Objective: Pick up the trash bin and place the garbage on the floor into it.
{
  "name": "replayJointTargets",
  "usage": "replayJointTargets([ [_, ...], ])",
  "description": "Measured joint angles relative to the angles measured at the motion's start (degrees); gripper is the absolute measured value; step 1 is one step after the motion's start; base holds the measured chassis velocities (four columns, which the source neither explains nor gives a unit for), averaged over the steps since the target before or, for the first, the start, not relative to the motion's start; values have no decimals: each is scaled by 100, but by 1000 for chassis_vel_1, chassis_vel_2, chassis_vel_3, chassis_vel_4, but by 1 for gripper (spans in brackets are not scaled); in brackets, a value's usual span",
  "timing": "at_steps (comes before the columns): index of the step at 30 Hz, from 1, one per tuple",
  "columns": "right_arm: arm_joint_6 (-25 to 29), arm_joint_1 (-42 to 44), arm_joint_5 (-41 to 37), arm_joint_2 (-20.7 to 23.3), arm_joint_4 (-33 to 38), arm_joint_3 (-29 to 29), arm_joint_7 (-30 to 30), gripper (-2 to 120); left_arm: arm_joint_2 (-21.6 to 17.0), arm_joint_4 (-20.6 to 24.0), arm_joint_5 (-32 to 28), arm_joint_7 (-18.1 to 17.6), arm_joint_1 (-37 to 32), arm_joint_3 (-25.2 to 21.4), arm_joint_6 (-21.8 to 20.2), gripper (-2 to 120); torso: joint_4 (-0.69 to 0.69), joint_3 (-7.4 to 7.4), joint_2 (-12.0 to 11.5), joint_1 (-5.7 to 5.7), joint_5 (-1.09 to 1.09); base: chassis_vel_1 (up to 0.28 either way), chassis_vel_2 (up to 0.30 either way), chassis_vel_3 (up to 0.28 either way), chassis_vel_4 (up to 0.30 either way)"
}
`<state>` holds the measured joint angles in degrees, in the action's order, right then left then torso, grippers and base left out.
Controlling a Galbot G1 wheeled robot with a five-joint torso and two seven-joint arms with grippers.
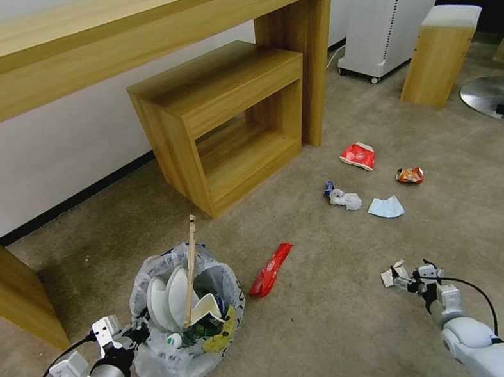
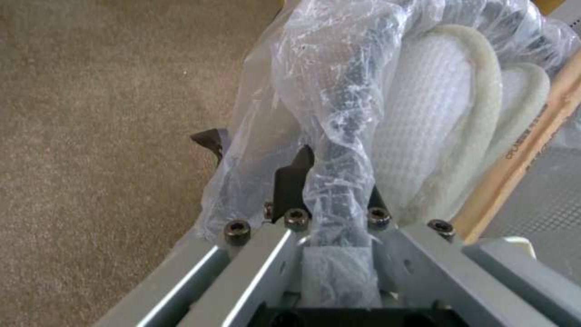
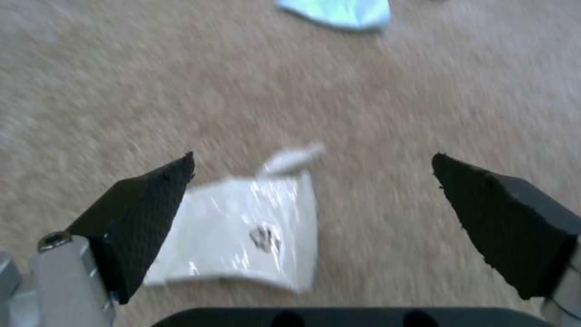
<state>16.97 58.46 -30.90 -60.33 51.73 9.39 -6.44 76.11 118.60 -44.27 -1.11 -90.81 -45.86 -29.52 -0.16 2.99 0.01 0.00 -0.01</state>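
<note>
Head view: my left claw (image 1: 136, 334) clamps the bag-lined round dark trash bin (image 1: 189, 329), already holding slippers; my right claw (image 3: 315, 209) gapes over what seems a white packet (image 3: 242, 236); red wrappers (image 1: 271, 269) remain on carpet.

Floor (image 1: 329, 331): tan carpet, flat, short pile.
Bin (image 1: 187, 320): on the floor near the left, lined with a clear bag, holding white slippers and a wooden stick.
Long red wrapper (image 1: 271, 269): flat on the floor just right of the bin.
White packet (image 3: 242, 236): on the floor near the right side, shiny.
Tissue (image 1: 345, 198): crumpled, on the floor past the wrapper.
Blue mask (image 1: 386, 207): flat, just right of the tissue.
Red-white wrapper (image 1: 357, 156): farther back.
Orange wrapper (image 1: 409, 175): small, right of the red-white one.
Wooden cabinet (image 1: 224, 122): on the floor by the wall.
</note>
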Motion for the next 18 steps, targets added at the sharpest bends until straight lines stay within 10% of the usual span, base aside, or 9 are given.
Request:
replayJointTargets([
  [18,38,-501,244,-669,-959,-30,-82,84,4,31,-55,61,-48,-10,91,1,0,0,0,0,1,0,0,0,0],
])
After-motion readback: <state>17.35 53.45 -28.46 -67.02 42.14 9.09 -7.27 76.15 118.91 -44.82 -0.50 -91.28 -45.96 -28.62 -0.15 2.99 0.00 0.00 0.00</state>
